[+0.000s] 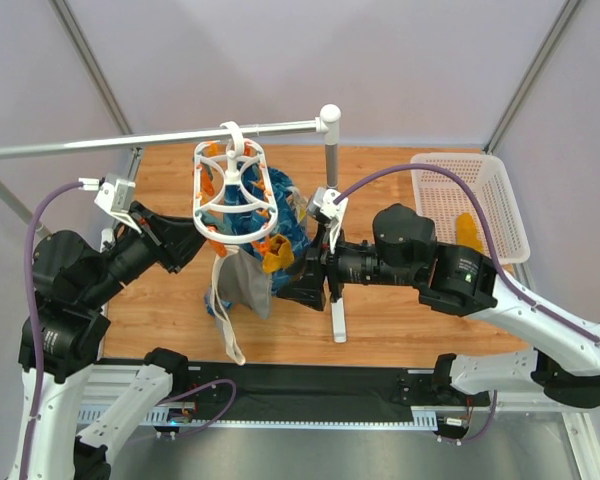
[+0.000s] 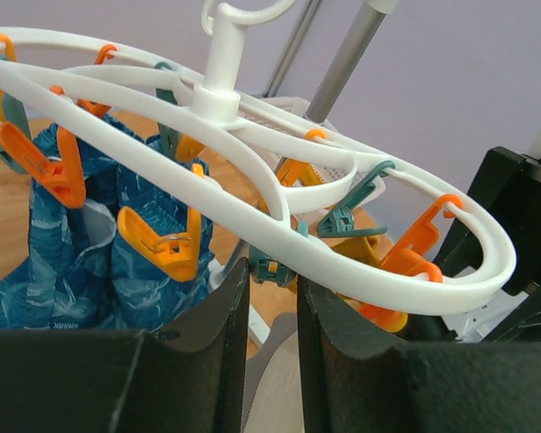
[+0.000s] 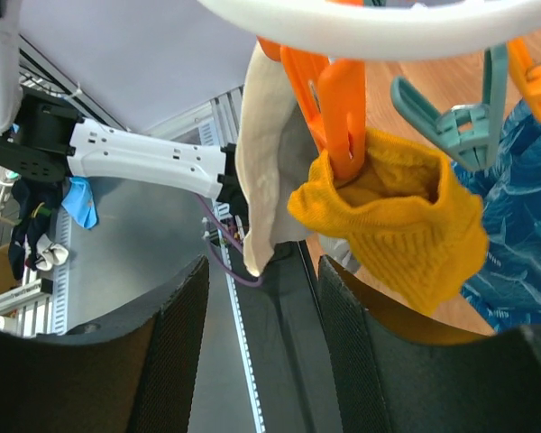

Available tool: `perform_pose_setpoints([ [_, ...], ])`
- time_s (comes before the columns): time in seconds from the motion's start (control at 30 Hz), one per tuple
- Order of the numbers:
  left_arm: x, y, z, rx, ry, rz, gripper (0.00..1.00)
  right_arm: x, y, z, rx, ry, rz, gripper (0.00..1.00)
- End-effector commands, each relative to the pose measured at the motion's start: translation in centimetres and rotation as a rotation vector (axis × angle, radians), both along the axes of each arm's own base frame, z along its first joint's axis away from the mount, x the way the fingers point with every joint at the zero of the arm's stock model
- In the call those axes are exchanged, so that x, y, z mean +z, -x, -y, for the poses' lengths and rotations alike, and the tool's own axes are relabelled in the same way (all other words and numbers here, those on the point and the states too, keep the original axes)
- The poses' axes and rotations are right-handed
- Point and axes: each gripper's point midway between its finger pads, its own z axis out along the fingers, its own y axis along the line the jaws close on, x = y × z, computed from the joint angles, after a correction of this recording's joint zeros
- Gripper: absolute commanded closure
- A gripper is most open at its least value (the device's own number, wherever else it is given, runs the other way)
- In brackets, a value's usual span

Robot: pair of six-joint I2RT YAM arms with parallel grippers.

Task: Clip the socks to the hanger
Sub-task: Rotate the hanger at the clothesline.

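The white oval hanger (image 1: 235, 195) hangs by its hook from the rail. One mustard-yellow sock (image 1: 278, 255) hangs from an orange clip (image 3: 329, 108) on the hanger's near right side; it also shows in the right wrist view (image 3: 397, 225). The second sock (image 1: 468, 232) lies in the white basket. My right gripper (image 1: 302, 280) is open and empty just below the clipped sock, also in its wrist view (image 3: 261, 262). My left gripper (image 1: 195, 240) is under the hanger's ring (image 2: 361, 262). Its jaws (image 2: 272, 275) stand a narrow gap apart with a teal clip (image 2: 270, 269) between the tips.
A grey metal rail (image 1: 160, 140) on a stand post (image 1: 332, 170) carries the hanger. A blue wave-patterned cloth (image 2: 72, 262) and grey and beige garments (image 1: 242, 280) hang from other clips. The white basket (image 1: 450, 160) sits at the back right.
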Motion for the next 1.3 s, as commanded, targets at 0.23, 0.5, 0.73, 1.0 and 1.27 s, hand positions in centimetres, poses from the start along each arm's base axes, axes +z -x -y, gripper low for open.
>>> perform_pose_setpoints([
  [0.23, 0.0, 1.1, 0.2, -0.018, 0.061, -0.067, 1.0, 4.8, 5.0, -3.2, 0.282, -0.272, -0.125, 0.39],
  [0.5, -0.6, 0.3, -0.1, 0.02, 0.053, -0.091, 1.0, -1.3, 2.8, -10.3, -0.179, -0.027, 0.212, 0.22],
  [0.73, -1.0, 0.6, -0.1, 0.013, 0.039, -0.104, 1.0, -5.1, -3.4, -10.3, -0.607, 0.141, 0.401, 0.25],
  [1.0, -1.0, 1.2, -0.4, 0.017, 0.034, -0.098, 1.0, -6.4, -5.3, -11.5, -0.691, 0.182, 0.434, 0.39],
  [1.27, -2.0, 1.7, -1.9, 0.086, -0.025, -0.093, 0.6, -6.2, -5.0, -8.6, -0.647, 0.149, 0.383, 1.0],
])
